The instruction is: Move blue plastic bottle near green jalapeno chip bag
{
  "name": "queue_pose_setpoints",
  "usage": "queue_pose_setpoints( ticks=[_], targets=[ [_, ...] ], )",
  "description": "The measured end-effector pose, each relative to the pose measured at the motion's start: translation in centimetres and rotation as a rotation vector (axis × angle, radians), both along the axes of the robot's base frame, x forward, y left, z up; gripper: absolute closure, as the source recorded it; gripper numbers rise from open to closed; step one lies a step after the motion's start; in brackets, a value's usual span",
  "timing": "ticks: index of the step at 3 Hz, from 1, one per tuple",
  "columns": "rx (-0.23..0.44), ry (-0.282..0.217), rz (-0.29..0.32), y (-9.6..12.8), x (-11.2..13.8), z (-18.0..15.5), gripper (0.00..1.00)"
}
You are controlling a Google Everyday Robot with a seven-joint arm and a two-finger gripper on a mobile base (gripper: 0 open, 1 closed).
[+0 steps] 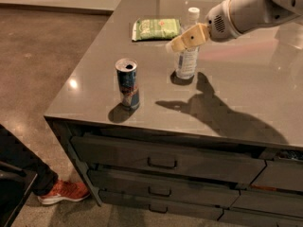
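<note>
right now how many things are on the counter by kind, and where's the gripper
bottle: 1
can: 1
chip bag: 1
total: 3
The gripper is at the bottle's upper half, in front of it in this view.

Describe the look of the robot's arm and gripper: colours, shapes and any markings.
The arm is a smooth, rounded white shell. Its wrist end carries a patch of small dark holes. The gripper, at the upper half of the blue plastic bottle, is tan and blocky. No cables or lettering show.
</note>
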State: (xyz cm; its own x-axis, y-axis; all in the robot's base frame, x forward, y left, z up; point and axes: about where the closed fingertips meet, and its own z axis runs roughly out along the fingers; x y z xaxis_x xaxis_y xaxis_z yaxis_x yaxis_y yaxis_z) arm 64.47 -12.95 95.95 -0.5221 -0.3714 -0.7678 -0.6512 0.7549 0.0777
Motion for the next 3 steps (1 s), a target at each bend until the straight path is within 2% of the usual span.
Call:
queue_pose_setpoints(
  ticks=[1,3],
  targets=[
    [0.025,-0.003,0.011,2.0,1.9,0.2,0.03],
    [0.043,0.01,-0.023,2.9,3.7,0.1,0.49]
  ],
)
